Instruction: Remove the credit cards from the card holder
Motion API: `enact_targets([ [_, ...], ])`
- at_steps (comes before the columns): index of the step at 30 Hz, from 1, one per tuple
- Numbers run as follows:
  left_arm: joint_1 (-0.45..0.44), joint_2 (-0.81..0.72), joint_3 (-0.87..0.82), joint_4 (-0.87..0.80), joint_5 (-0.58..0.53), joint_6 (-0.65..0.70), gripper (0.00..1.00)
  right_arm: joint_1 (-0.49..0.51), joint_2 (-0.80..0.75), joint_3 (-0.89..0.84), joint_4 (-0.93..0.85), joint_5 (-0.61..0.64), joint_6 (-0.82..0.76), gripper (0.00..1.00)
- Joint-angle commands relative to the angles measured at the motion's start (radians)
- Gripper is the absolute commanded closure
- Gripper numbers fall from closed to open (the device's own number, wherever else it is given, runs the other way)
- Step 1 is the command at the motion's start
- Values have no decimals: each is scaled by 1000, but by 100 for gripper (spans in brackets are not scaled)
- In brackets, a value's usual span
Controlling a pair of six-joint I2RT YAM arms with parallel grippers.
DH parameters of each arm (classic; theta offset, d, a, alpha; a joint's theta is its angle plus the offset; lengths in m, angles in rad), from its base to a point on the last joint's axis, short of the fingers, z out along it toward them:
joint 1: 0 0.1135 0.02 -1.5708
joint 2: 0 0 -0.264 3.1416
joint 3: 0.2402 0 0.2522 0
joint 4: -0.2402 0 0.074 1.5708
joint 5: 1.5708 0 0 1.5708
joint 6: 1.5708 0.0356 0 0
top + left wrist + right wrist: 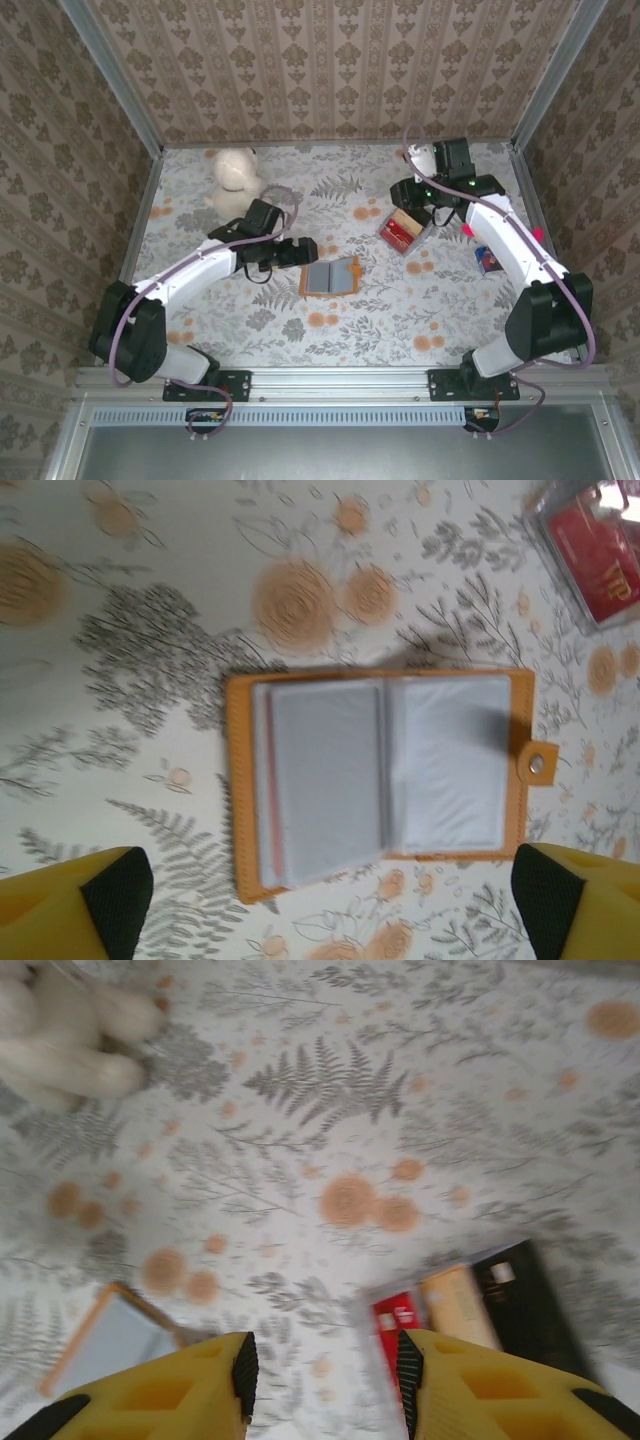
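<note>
Card holder lies open on the counter, blue-grey pages up, and your left gripper hangs over it with jaws wide apart. Your right gripper, fingers parted and empty, hovers above the clear box holding red credit cards.

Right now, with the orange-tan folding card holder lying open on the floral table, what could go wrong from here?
1. The left gripper hangs open over the orange-tan card holder. Its blue-grey pocket pages lie flat, so it might pinch a page and lift the whole holder instead of a card.
2. The right gripper, jaws apart, is close to the clear plastic box holding red credit cards. A careless move could nudge the box or spill them.
</note>
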Motion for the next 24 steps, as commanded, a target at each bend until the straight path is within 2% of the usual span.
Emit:
enact_targets([
  [1, -37, 28, -9, 26, -14, -58, 9, 67, -28, -56, 48, -23, 236, 56],
  [4, -59, 45, -13, 46, -8, -93, 21, 127, -17, -90, 12, 8, 358, 56],
  [6, -73, 59, -22, 76, 7, -110, 30, 170, -13, -151, 55, -26, 413, 56],
  [9, -92, 87, -15, 77, 4, -114, 42, 254, -20, -242, 130, 32, 525, 54],
  [16, -98, 145, -16, 76, -18, -141, 51, 407, 31, -369, 311, 59, 740, 54],
  [19, -102, 179, 0, 61, -21, -149, 57, 440, 94, -367, 327, 56, 771, 56],
  [24, -113, 212, 13, 49, -35, -170, 59, 458, 152, -364, 317, 70, 788, 57],
])
